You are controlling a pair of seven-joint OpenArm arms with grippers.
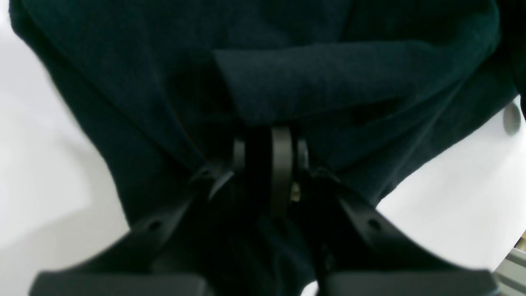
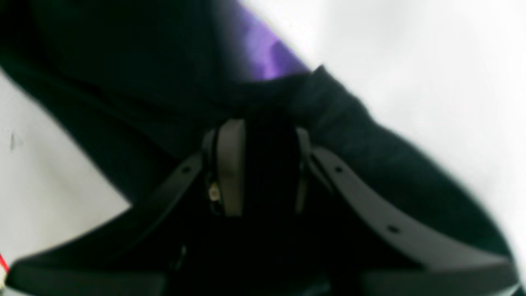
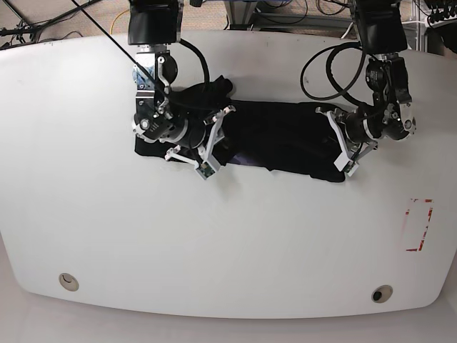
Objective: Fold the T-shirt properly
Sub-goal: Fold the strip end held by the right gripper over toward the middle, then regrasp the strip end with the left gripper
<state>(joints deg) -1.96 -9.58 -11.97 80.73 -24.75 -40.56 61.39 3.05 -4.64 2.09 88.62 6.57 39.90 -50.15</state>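
"Black cloth everywhere. Where does the T-shirt point(image 3: 285, 136) lie?"

"On the white table point(image 3: 214, 243), stretched between the two grippers, with more of it bunched under the right arm point(image 3: 153, 78)."

"And the left gripper point(image 1: 263, 164)?"

"Down at the shirt, its fingers close together with a narrow dark gap. I can't tell whether fabric is pinched there. A raised fold lies just beyond the tips."

"The right gripper point(image 2: 267, 164)?"

"Also down at the cloth, fingers farther apart, black between them. Whether they grip it, I can't tell. Some purple print point(image 2: 277, 53) peeks out just past its tips."

"Anything else?"

"Red marks point(image 3: 419, 225) on the tabletop, well apart from the left gripper, toward the base camera."
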